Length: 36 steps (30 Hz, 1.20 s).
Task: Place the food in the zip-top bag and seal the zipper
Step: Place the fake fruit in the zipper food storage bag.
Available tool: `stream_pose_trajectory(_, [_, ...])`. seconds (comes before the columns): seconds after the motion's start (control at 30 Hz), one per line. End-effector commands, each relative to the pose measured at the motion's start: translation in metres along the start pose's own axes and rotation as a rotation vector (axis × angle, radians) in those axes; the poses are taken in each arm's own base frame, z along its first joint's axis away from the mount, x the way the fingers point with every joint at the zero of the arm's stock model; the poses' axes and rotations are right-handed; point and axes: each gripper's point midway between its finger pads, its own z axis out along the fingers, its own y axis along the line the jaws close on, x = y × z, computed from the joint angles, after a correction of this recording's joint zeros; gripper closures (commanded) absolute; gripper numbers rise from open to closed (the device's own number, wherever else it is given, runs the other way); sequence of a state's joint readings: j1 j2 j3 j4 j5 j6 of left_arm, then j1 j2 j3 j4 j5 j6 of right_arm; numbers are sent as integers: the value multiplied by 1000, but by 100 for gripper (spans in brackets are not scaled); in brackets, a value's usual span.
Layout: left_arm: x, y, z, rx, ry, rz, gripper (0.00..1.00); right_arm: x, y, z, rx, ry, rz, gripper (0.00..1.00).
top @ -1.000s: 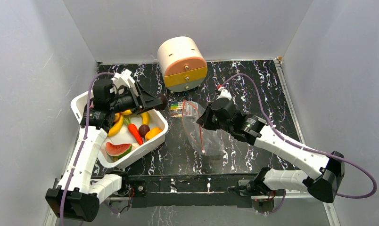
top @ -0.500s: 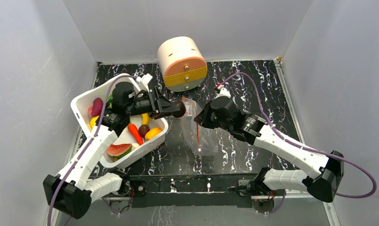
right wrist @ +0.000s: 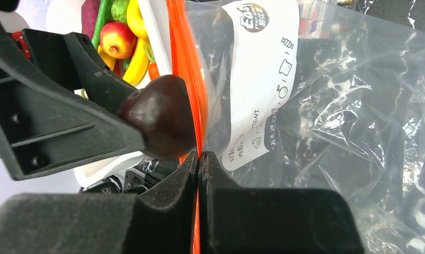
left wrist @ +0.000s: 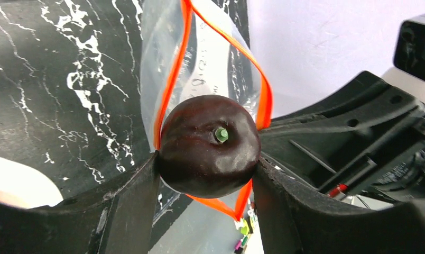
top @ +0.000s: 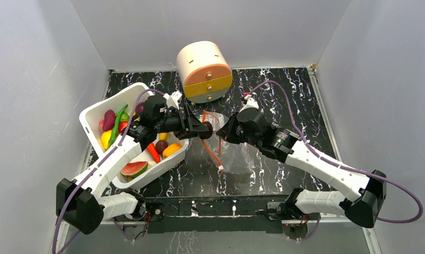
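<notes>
Black marbled table (top: 194,174), left gripper (left wrist: 205,170) clamping a dark plum (left wrist: 200,153) at the open mouth of the zip-top bag (right wrist: 332,116), right gripper (right wrist: 199,159) pinched closed on the orange zipper (right wrist: 186,63).

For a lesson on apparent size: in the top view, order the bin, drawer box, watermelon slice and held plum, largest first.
1. bin
2. drawer box
3. watermelon slice
4. held plum, smallest even though raised nearer the camera

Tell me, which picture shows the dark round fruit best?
The left wrist view: the dark fruit fills the middle, stem end facing us, pinched by the left gripper. The right wrist view shows only its side, and from the top it is a tiny dark blob.
</notes>
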State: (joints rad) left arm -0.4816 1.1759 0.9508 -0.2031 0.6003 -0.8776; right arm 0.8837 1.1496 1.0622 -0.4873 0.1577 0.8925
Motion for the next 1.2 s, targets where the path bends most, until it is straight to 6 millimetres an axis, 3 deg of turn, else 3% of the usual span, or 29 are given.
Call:
stream_pose_trajectory(0.0, [-1,12,1,-70,-15,27,54,-24,25,-13,-97,-82,22,100])
stream_pose_trajectory(0.23, [0,5,3,-72,0,38,43,-18,26,-10,-116,-66,24,100])
stream_pose_trajectory(0.37, [2,0,0,-61,6,45,26,-16,25,-9,-113,-63,25,100])
stream_pose_trajectory(0.47, [3,-4,-2,-46,10,47,19,-16,22,-8,-102,-60,26,100])
stream_pose_trajectory(0.8, [-2,-7,-11,-80,-15,99,16,-13,13,-7,-73,-63,30,100])
stream_pose_trajectory(1.0, [-30,-6,-35,-203,-155,235,16,-5,-12,-11,6,-67,12,100])
stream_pose_trajectory(1.17, [-66,26,-64,-442,-380,257,17,-6,-21,-18,23,-87,11,100])
